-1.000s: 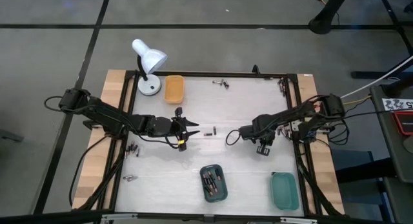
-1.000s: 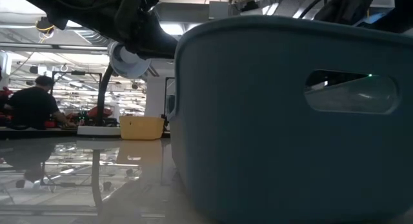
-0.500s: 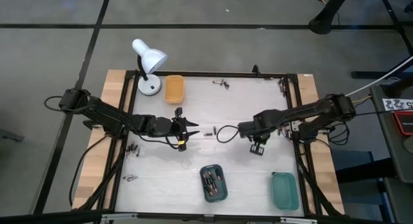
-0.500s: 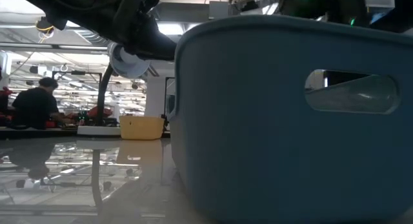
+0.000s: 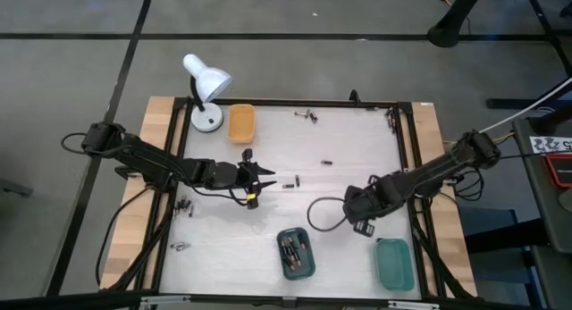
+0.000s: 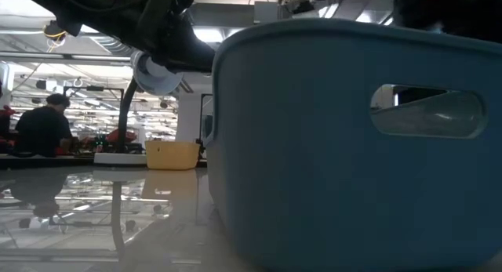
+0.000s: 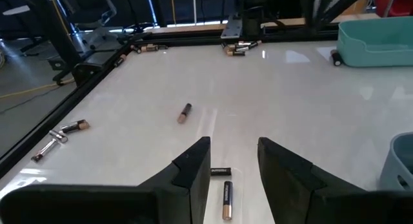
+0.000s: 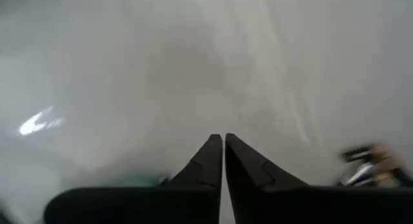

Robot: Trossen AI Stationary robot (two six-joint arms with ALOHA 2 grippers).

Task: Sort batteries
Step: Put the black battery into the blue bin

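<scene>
Two batteries (image 7: 224, 192) lie on the white mat just in front of my left gripper (image 7: 233, 161). That gripper is open and hovers well above the mat's middle left (image 5: 260, 178), touching nothing. Another battery (image 5: 327, 162) lies alone at mid-mat. My right gripper (image 5: 356, 205) points straight down above the mat's right half, between the dark teal tray (image 5: 295, 253) and the green tray (image 5: 394, 263). Its fingers (image 8: 224, 143) are shut with nothing showing between them. The teal tray holds several batteries.
An orange tray (image 5: 241, 122) and a white desk lamp (image 5: 204, 88) stand at the far left. Loose batteries lie by the far edge (image 5: 308, 115) and on the left side (image 5: 185, 205). The teal tray's wall (image 6: 353, 146) fills the low view. A person (image 6: 39, 125) sits far behind the table.
My right gripper has risen and swung from the mat's middle toward the near right, to a spot between the teal and green trays, turning as it went. Its fingers stay shut.
</scene>
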